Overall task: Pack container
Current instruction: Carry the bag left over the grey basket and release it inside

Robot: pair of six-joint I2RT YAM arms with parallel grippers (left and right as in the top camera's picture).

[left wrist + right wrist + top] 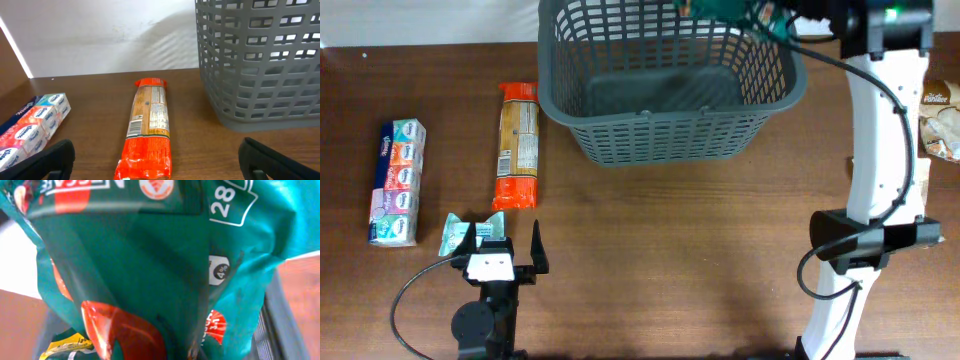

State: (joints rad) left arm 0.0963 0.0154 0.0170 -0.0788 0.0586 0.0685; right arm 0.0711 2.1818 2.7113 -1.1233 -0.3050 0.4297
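A large dark grey plastic basket (660, 135) stands at the far side of the brown wooden table (670, 260), a little right of centre, upright with its mouth open to the overhead camera. It is rectangular with rounded corners, its walls a lattice of small slots beneath a thick solid rim, narrowing toward a smooth floor; the left wrist camera shows the slotted wall (260, 65) close against a white backdrop. Over its far right corner the right hand (782, 16) is clenched on a crumpled green packet (735, 12) with red and white print, which fills the right wrist view (150, 270). Just left of the basket, an orange packet of pasta (517, 145) lies lengthways on the table. Farther left lies a pack of tissues (398, 182) in blue, red and teal. At the near edge the left hand (505, 242) is released, fingers spread wide, with a small teal sachet (458, 233) beside its left finger. A brown and white bag (940, 125) lies at the right edge.
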